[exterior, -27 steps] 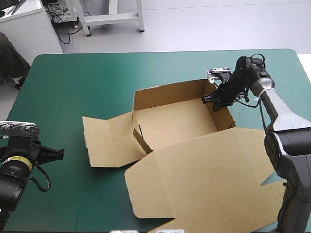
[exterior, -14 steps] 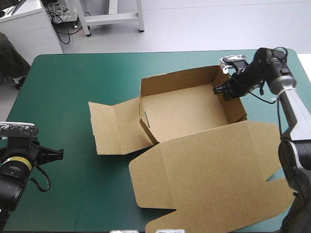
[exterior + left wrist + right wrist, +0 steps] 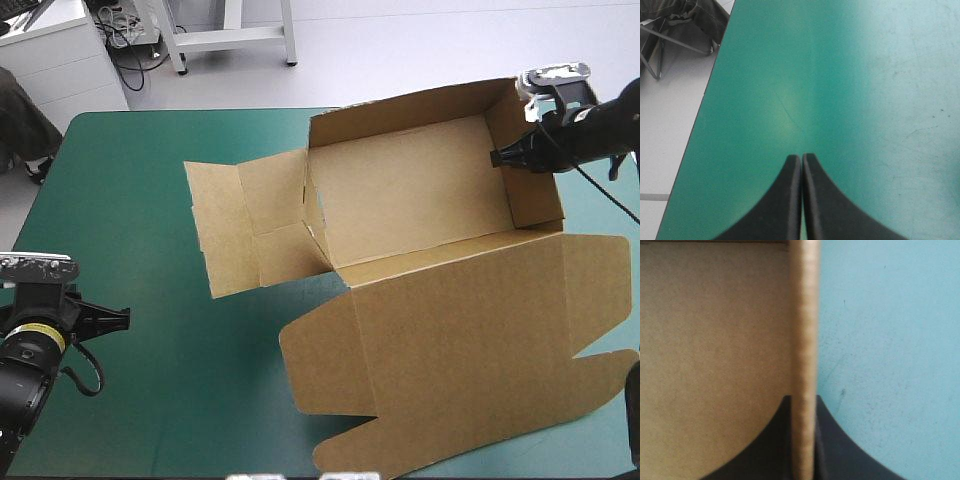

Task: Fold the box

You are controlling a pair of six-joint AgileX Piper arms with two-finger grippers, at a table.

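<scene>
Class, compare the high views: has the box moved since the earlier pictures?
Yes. The box has shifted toward the far right corner of the table; its back wall now overlaps the far edge, earlier clear of it.

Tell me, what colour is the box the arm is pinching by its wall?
The box is plain brown board, unprinted; the high view shows it best.

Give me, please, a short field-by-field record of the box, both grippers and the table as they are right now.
Box: brown box, an open tray with its walls raised
Lid: lid lying open and flat on the near side
Side flaps: side flaps spread out to the tray's left
Right gripper: right gripper shut on the box, pinching the right wall
Left gripper: left gripper shut, empty, well clear of the box
Table: teal-green cover
</scene>
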